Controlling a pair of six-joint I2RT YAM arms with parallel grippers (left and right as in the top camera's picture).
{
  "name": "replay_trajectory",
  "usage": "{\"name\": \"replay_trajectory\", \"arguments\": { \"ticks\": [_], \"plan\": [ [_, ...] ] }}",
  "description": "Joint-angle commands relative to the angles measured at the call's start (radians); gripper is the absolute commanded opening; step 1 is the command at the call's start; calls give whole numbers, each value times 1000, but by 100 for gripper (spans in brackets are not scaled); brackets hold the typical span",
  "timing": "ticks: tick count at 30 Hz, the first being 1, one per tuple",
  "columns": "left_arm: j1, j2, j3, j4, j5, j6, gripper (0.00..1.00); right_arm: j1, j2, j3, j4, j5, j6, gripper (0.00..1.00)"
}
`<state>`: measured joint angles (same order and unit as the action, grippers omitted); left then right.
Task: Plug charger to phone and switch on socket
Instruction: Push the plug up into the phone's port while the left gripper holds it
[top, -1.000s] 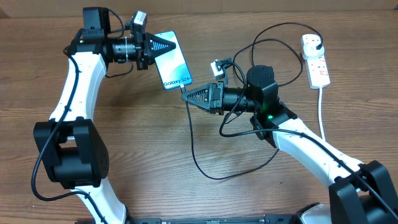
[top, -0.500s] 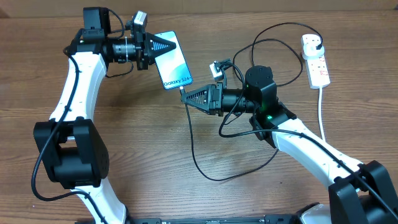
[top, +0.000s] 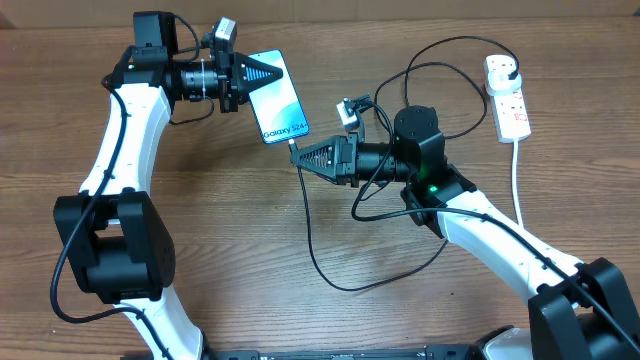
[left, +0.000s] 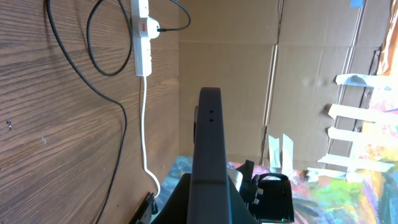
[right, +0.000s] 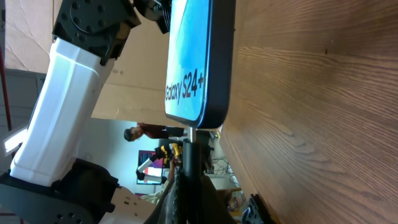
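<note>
Two hands over desk (top: 200, 250), overhead: we are seeing left hand (top: 268, 72) clamping top edge of phone (top: 282, 105), right hand (top: 300, 153) pinching connector tip of charger (top: 310, 235) at phone's lower end; cable looping back to socket (top: 507, 100) far right. Left wrist: phone showing edge-on, socket lying beyond. Right wrist: connector meeting phone's bottom edge; we are unable to tell whether seated.
</note>
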<state>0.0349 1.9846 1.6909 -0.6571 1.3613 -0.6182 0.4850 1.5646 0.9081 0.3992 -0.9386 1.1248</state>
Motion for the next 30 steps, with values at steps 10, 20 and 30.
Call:
{"name": "replay_trajectory", "arguments": {
  "ticks": [10, 20, 30],
  "plan": [
    [3, 2, 12, 3, 43, 2, 4, 4, 3, -4, 11, -1, -2, 4],
    [-7, 2, 12, 3, 19, 1, 5, 4, 3, -4, 15, -1, -2, 4],
    [-10, 2, 12, 3, 19, 1, 4, 4, 3, -4, 15, -1, -2, 4]
  ]
}}
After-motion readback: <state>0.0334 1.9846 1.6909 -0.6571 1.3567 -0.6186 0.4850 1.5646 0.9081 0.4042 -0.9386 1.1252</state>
